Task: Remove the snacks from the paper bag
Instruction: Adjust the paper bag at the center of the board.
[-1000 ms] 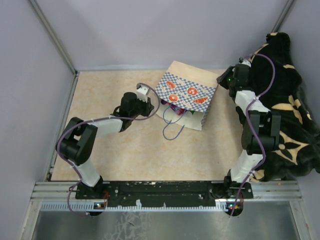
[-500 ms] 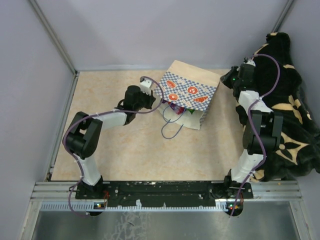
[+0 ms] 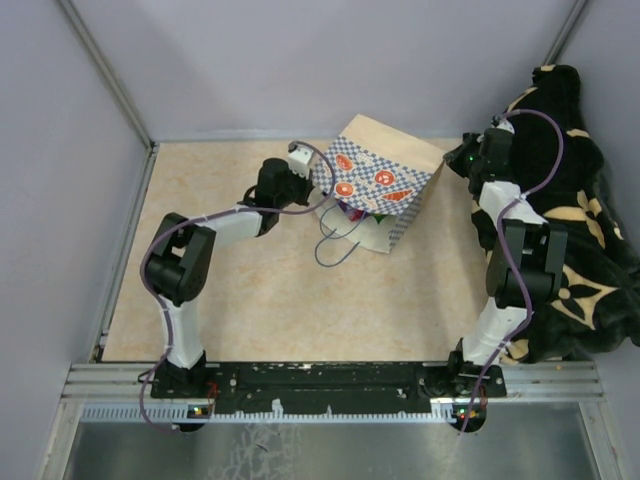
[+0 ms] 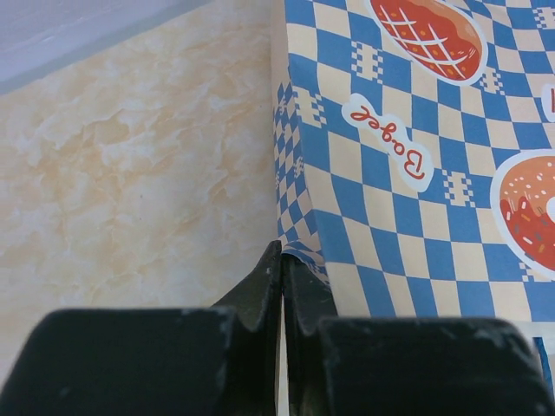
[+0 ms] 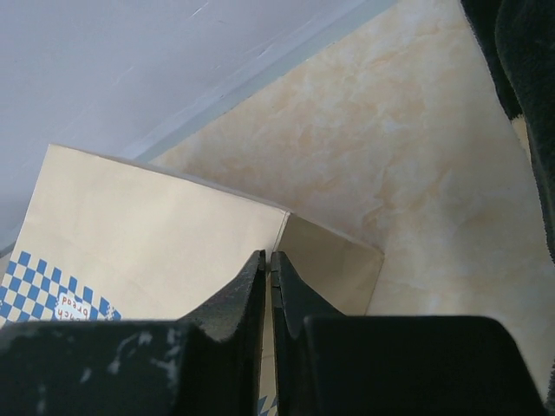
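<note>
The paper bag (image 3: 385, 170) lies tilted at the back middle of the table, with its checkered band (image 4: 416, 173) facing up. Its mouth faces the near side, where purple and green snacks (image 3: 350, 213) peek out above the blue cord handles (image 3: 335, 245). My left gripper (image 3: 312, 178) is shut on the bag's left side fold (image 4: 290, 217), seen close in the left wrist view (image 4: 283, 253). My right gripper (image 3: 452, 160) is shut on the edge at the bag's plain far right corner (image 5: 329, 260), seen in the right wrist view (image 5: 268, 258).
A black-and-tan blanket (image 3: 580, 230) is heaped along the right side, behind my right arm. Grey walls (image 3: 300, 60) close the back and sides. The beige marbled table top (image 3: 260, 300) spreads in front of the bag.
My left gripper has moved toward the back and right while pinching the bag's left edge. The bag has turned slightly. My right gripper has shifted slightly right.
</note>
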`<state>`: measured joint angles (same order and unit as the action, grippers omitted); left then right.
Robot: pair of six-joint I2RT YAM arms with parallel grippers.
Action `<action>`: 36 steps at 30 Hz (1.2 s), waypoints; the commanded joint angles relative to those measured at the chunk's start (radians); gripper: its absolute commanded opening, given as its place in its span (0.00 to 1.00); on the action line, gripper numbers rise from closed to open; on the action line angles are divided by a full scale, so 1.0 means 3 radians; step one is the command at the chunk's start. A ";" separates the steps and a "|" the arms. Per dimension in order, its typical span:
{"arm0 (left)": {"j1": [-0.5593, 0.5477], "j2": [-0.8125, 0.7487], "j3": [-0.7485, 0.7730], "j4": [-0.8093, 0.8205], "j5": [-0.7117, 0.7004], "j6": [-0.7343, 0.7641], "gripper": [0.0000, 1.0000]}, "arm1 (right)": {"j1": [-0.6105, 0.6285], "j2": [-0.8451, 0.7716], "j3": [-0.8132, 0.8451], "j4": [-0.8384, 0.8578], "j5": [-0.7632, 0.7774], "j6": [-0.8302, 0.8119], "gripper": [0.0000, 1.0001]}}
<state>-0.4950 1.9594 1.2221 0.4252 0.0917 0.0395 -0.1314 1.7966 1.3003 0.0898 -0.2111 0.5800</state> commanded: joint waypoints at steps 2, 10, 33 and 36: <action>0.0002 0.0145 0.0236 -0.0024 -0.0031 0.0131 0.04 | -0.0040 0.0089 0.0120 0.0206 -0.0091 0.0045 0.06; 0.0003 0.0481 0.0677 -0.0075 0.0056 -0.0029 0.01 | -0.0056 0.0280 0.0295 0.0157 -0.0102 0.0090 0.00; 0.0006 -0.0105 0.0390 -0.0596 0.0034 -0.0098 0.78 | -0.0190 -0.0643 -0.0117 0.0063 -0.0138 -0.0057 0.60; 0.0079 -0.0764 -0.0319 -0.0341 0.0141 -0.0456 1.00 | 0.0318 -0.1241 -0.0495 -0.0136 0.0265 -0.0525 0.72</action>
<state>-0.4892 1.9343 1.2995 0.2264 0.0944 0.0086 -0.1852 1.6474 1.2232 0.0441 -0.2447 0.5755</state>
